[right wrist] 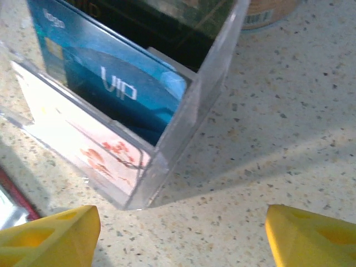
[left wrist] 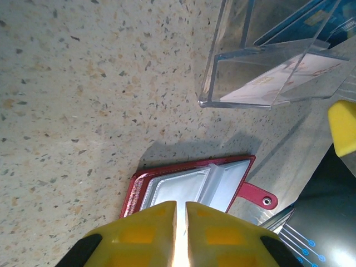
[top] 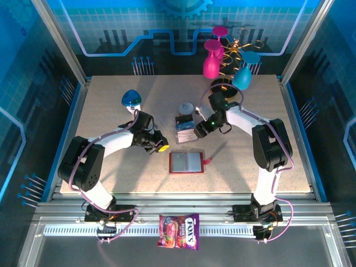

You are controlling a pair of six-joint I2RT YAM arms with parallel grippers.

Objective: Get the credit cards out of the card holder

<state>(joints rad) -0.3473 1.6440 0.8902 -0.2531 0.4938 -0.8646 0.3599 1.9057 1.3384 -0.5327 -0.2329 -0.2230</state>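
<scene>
The red card holder (top: 186, 162) lies open and flat on the table, its grey see-through pockets (left wrist: 189, 186) up and its snap tab (left wrist: 258, 196) out to the right. Several credit cards stand upright in a clear plastic box (top: 184, 128): a blue VIP card (right wrist: 111, 83), a white card with red blossoms (right wrist: 94, 150) and a dark one (right wrist: 167, 28). My left gripper (left wrist: 181, 233) hovers just left of the holder, its yellow fingers shut with a thin slit between them. At the box's right corner, my right gripper (right wrist: 181, 239) is open with bare table between its fingers.
A colourful candy packet (top: 179, 231) lies on the front rail. Pink and teal goblet shapes (top: 213, 61) stand at the back, a blue dome (top: 131, 98) at the back left, and a small can (top: 186, 107) just behind the box. The right gripper's yellow fingertip (left wrist: 342, 128) shows beside the box.
</scene>
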